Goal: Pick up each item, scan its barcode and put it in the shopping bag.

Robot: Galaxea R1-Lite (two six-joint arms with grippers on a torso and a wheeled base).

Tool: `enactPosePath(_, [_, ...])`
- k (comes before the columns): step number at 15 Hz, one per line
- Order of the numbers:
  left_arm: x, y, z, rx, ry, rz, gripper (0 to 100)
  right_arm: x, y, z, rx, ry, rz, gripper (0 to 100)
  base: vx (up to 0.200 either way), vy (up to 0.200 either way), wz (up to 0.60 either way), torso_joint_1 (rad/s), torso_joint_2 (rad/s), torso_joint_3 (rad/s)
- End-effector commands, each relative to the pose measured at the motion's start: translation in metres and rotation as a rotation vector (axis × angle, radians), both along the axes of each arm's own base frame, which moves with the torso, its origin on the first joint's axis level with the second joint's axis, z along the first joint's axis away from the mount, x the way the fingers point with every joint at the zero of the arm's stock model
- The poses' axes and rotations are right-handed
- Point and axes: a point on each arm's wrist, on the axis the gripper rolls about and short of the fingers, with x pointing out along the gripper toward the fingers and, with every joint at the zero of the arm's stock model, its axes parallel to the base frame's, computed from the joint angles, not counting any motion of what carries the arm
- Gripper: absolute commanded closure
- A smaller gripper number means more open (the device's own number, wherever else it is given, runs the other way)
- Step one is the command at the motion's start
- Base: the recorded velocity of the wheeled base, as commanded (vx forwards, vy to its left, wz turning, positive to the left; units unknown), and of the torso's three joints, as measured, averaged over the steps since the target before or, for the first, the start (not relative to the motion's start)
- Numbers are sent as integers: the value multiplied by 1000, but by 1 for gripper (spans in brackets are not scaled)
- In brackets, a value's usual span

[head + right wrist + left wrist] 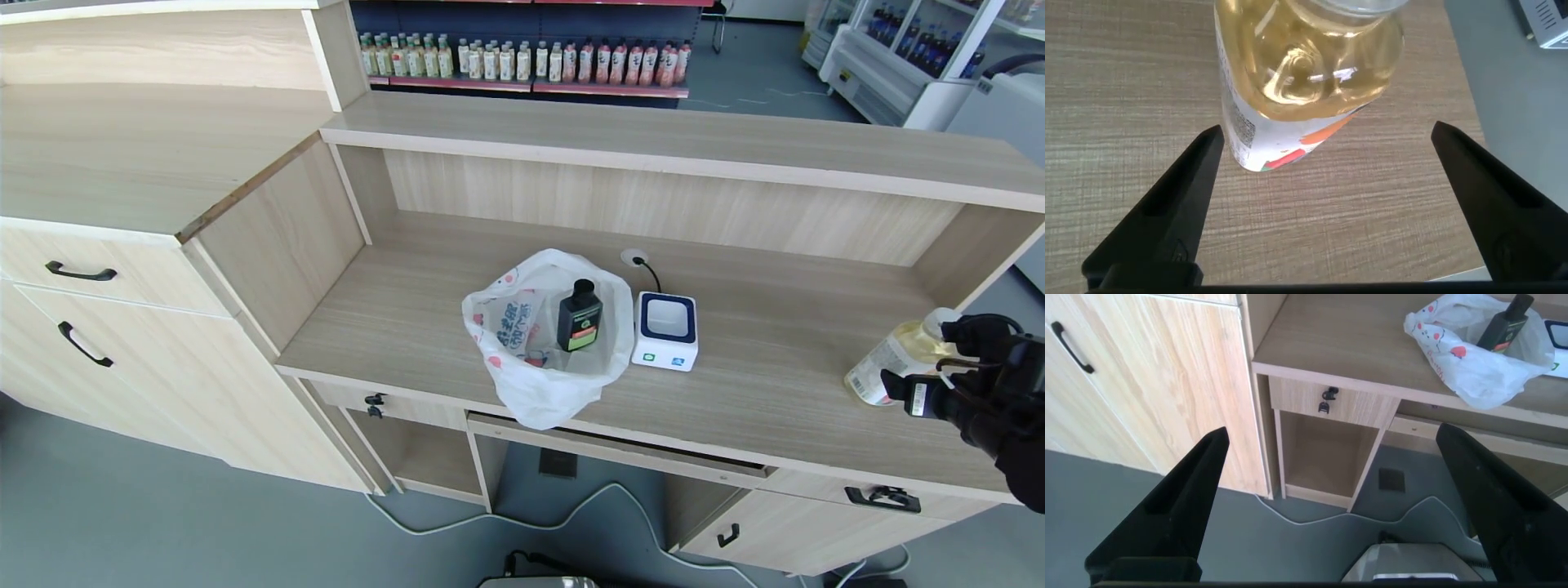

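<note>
A clear bottle of yellow oil (898,359) (1306,82) with a white label stands near the counter's right end. My right gripper (935,359) (1327,132) is open beside it, its fingers (1167,220) wide on either side of the bottle's base without touching it. The white shopping bag (539,343) (1470,355) sits open at the counter's middle with a black bottle (579,314) (1504,325) upright inside. Just right of the bag is the white scanner (665,331) with a dark window. My left gripper (1333,434) hangs open and empty high in front of the cabinets, left of the bag.
The wooden counter (759,376) has a raised back ledge and a tall side panel on the left. The scanner's cable runs to a hole (633,257) behind it. Drawers with black handles (80,272) stand at the left. The counter's right edge lies close to the oil bottle.
</note>
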Motion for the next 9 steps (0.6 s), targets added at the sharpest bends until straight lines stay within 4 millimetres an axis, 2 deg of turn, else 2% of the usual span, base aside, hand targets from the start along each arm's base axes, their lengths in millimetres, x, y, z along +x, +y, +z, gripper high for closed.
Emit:
enactPosePath(1, [0,0,0,-1,-1,0,0,3,0,-5,7,7,11,0,0,0,0,0,0,0])
enactPosePath(9, [0,0,0,-1,-1,0,0,21,-2,-9,13,-32,31,0,0,0,0,0,0,0])
